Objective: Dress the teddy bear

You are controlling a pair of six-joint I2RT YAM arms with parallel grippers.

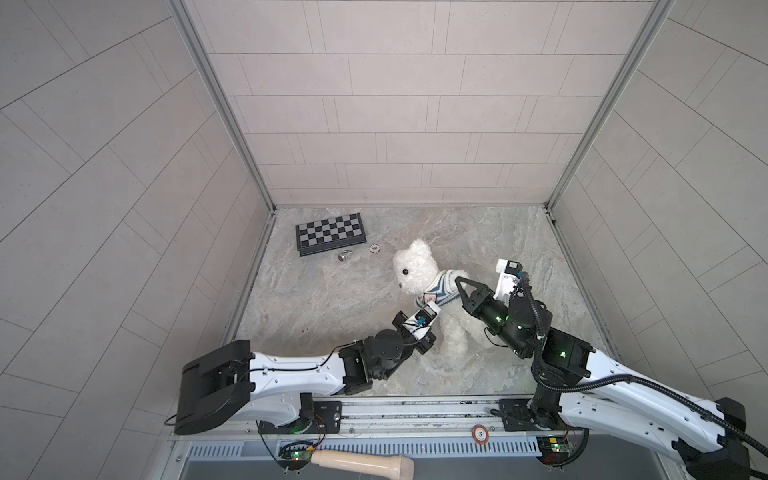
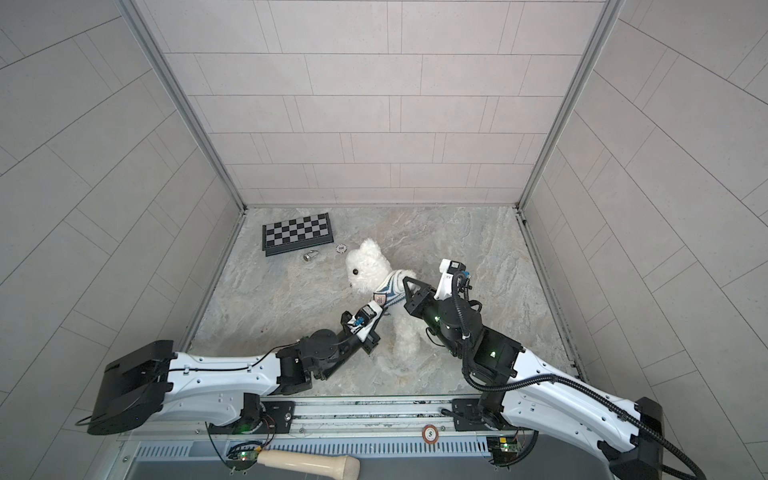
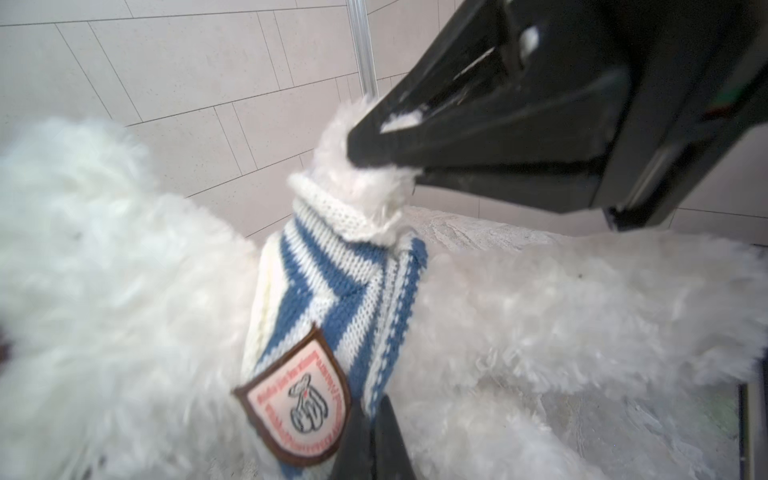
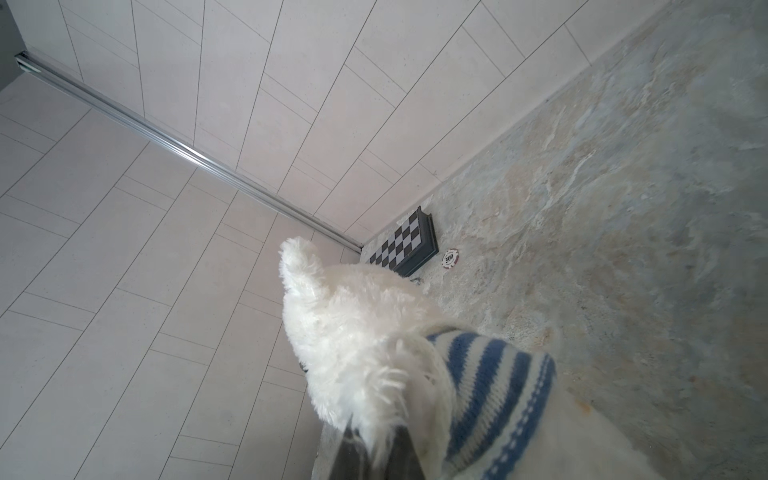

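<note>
Teddy bear (image 1: 411, 266) mid-surface (image 1: 324, 299), lying on its side; long axis runs head toward the far left, legs toward the near edge. Striped shirt (image 1: 442, 286) sits high, bunched round neck and chest, with belly and legs bare below it in both top views. One furry paw is out through a sleeve cuff. Right fingers (image 3: 457, 137) clenched on that paw just past the cuff, holding it out to the side. Left fingers (image 3: 392, 436) pinched shut on the shirt's lower hem, just beside the sewn badge (image 3: 297, 407). Key relation: the hem lies directly at the left fingers, and the uncovered body lies from there toward the legs, so my guess is the pull goes down the bear's axis toward the near edge. The left arm is nearer for that; the right looks to be the anchor. Left arm reaches in low along the surface, wrist cocked up at the chest. Right arm comes in from the right, elbow raised, fingers pointing far-left at shoulder height. Chessboard (image 1: 330, 232) and chip (image 1: 375, 248) well apart, beyond the head
</note>
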